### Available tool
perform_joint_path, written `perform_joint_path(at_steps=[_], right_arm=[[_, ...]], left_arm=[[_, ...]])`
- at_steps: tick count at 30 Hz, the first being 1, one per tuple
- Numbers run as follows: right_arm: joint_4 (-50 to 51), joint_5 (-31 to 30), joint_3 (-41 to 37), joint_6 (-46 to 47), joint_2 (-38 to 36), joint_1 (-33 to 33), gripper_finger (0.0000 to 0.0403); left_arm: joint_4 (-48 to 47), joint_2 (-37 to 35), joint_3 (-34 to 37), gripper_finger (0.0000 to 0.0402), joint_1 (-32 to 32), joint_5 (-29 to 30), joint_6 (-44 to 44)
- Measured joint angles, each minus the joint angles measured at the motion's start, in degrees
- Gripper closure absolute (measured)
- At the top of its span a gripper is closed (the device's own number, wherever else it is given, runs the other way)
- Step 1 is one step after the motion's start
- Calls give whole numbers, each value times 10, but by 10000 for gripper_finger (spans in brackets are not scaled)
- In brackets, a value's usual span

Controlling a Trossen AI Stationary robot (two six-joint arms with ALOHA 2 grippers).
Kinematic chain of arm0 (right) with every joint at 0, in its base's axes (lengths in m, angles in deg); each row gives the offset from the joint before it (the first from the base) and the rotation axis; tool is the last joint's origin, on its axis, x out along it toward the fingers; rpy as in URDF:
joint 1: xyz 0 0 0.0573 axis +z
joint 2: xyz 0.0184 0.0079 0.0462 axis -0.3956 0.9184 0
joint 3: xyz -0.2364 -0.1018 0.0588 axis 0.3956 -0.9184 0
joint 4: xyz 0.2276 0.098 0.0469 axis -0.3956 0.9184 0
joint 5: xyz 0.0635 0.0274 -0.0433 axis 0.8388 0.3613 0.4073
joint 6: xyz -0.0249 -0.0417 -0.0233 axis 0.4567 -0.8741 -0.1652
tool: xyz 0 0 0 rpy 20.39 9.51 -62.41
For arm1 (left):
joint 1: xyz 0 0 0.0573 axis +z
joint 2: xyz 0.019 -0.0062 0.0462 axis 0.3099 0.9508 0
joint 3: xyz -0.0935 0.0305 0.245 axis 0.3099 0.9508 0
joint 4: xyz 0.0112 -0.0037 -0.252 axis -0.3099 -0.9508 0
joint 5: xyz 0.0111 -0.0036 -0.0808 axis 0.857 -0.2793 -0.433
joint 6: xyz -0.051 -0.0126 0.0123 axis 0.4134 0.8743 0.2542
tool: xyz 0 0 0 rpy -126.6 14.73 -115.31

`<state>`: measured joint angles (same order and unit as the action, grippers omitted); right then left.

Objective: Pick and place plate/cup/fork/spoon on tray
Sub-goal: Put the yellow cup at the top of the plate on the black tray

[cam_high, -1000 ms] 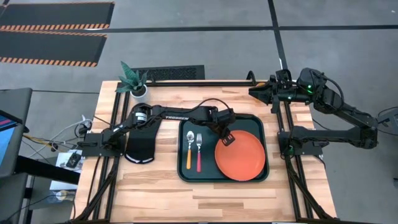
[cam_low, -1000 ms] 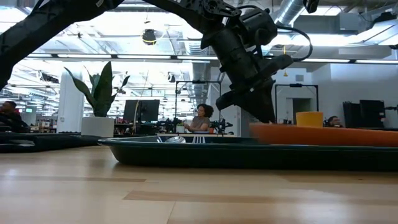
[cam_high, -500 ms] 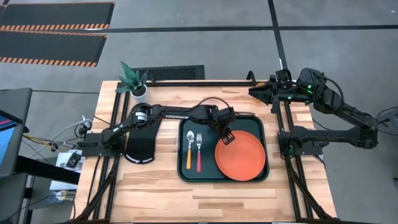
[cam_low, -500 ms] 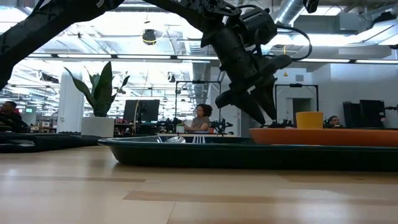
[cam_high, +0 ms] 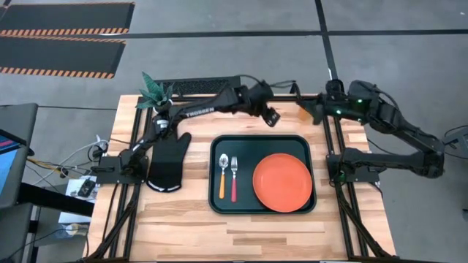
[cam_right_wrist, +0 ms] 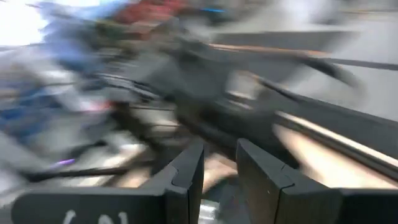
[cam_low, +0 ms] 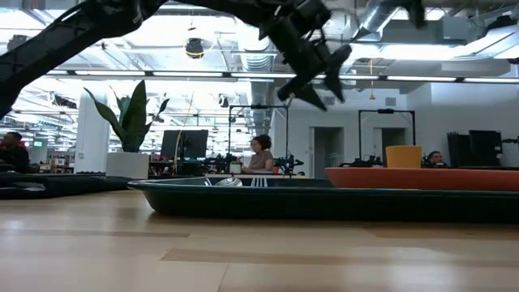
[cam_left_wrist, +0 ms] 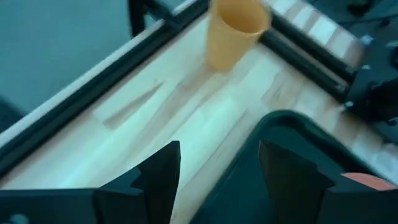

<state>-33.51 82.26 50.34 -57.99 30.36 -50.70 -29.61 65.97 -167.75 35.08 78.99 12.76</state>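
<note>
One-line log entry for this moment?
left gripper: open, empty, near orange-yellow plastic cup | round orange-red plate, fork, spoon: on dark tray | right gripper: moving

The cup (cam_left_wrist: 237, 31) is cut off at its rim; the right wrist view is blurred.

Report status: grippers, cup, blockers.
Left gripper open, empty, aimed at the small orange-yellow plastic cup, upright on bare wood beyond the dark green-black rectangular tray. Right gripper moving. Path clear.
</note>
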Motion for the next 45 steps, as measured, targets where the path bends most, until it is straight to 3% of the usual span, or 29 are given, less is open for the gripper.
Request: perform_joint_path(at_steps=[4,7,17,22,28,38,45], right_arm=[[176,-249,0,48,22,-23,285],[250,-323,-5,82,71,-51,285],[194,-312,-37,57,256,-178,285],[176,-308,-37,52,315,-245,285],[151,-250,-34,50,345,-259,285],[153,-248,-35,74,409,-265,285],[127,-224,-35,52,392,-257,285]], left_arm=[[-32,-17,-1,198,24,-51,0],[-48,-38,-1,198,35,-65,-12],[-117,-147,-1,198,61,-50,-69],[-151,-200,-1,198,61,-10,-87],[-167,-237,-1,198,61,12,-100],[-199,-251,-1,198,64,20,-115],[-207,-251,-1,198,64,21,-131]])
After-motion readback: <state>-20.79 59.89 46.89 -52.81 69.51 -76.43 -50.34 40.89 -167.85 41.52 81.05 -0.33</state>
